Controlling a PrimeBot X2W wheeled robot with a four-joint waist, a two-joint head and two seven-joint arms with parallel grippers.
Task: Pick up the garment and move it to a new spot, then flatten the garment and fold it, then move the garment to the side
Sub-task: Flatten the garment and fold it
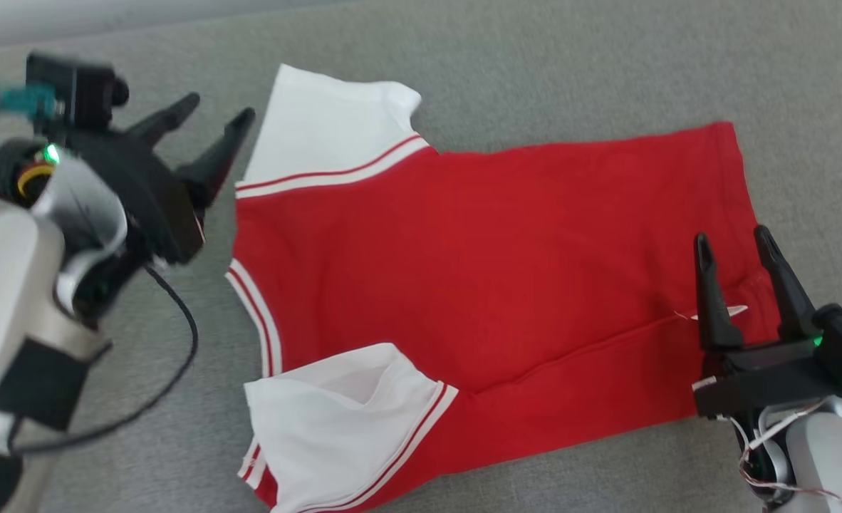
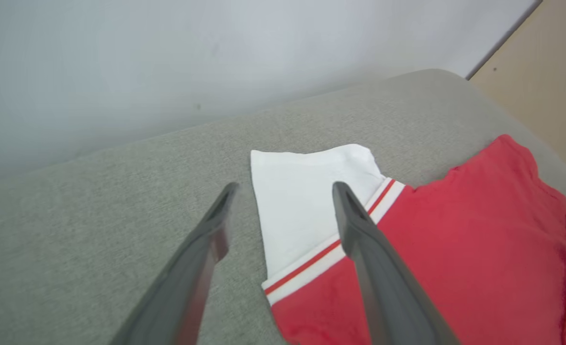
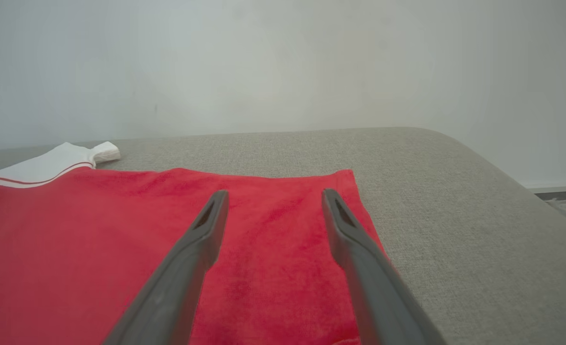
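**Both grippers gaping, red garment lying between them**

The red garment (image 1: 478, 271) is lying spread out on the grey cushion (image 1: 535, 64), stretching from the left gripper (image 1: 220, 107) across to the right gripper (image 1: 731, 236). Neither gripper is holding anything.

The left gripper's fingers are standing wide apart and pointing toward the garment's far white sleeve (image 1: 321, 121), which is sitting just ahead of its fingertips. In the left wrist view, that sleeve's edge is showing between the two fingers, with the red-and-white striped band running under the right-hand finger. Whether the tips are touching the cloth cannot be told. A black cable (image 1: 179, 335) is looping down behind this gripper's wrist.

The right gripper's fingers are likewise standing wide apart, hovering over the hem end of the garment. In the right wrist view, red cloth is lying beneath and between both fingers, and the hem's far corner is sitting just beyond the right-hand fingertip. Contact with the cloth cannot be told.

The near white sleeve (image 1: 335, 420) is lying rumpled, well to the left of the right gripper. A pale wall (image 3: 264, 62) is rising beyond the cushion.
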